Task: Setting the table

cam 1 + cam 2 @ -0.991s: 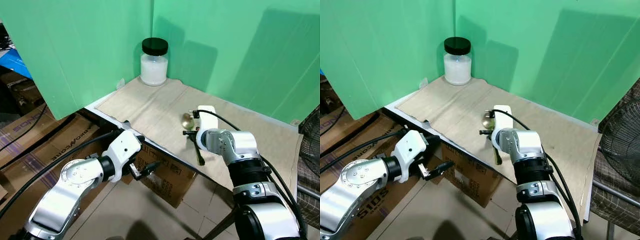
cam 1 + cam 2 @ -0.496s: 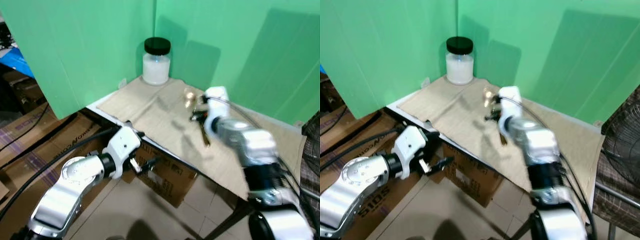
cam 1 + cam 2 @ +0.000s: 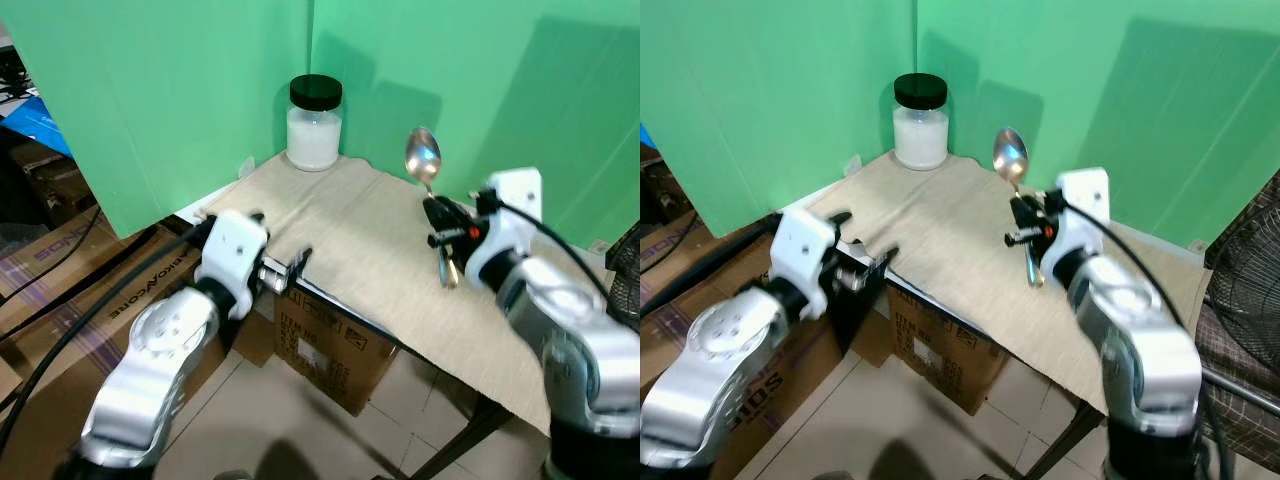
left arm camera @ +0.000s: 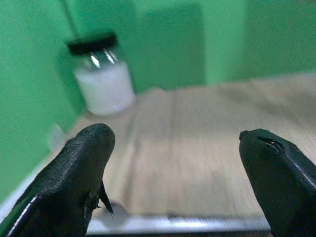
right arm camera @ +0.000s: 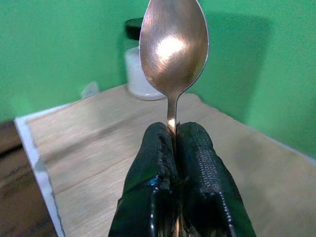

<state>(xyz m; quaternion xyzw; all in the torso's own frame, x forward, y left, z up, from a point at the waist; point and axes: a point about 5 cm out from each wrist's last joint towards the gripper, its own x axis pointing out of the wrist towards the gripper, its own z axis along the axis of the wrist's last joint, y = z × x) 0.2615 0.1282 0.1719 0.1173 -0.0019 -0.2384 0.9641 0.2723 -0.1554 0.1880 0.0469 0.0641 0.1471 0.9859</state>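
Observation:
A metal spoon (image 3: pixel 423 158) stands upright above the beige-clothed table (image 3: pixel 340 230), bowl up, with my right gripper (image 3: pixel 438 212) shut on its handle. In the right wrist view the spoon (image 5: pixel 173 44) rises from between the closed fingers (image 5: pixel 195 163). A jar (image 3: pixel 314 122) of white contents with a black lid stands in the table's far corner, well beyond the spoon. My left gripper (image 3: pixel 288 268) hovers at the table's front edge, open and holding nothing; its wrist view looks across the cloth at the jar (image 4: pixel 101 74) between the spread fingers (image 4: pixel 74 182).
Green screens wall the table on its far sides. Cardboard boxes (image 3: pixel 330 355) sit on the floor under and left of the table, with black cables (image 3: pixel 60 330) over them. A fan grille (image 3: pixel 1250 280) stands at the right.
My right gripper has lifted the spoon off the cloth and swung it upright, up and to the right. My left arm has risen a little at the table's front edge.

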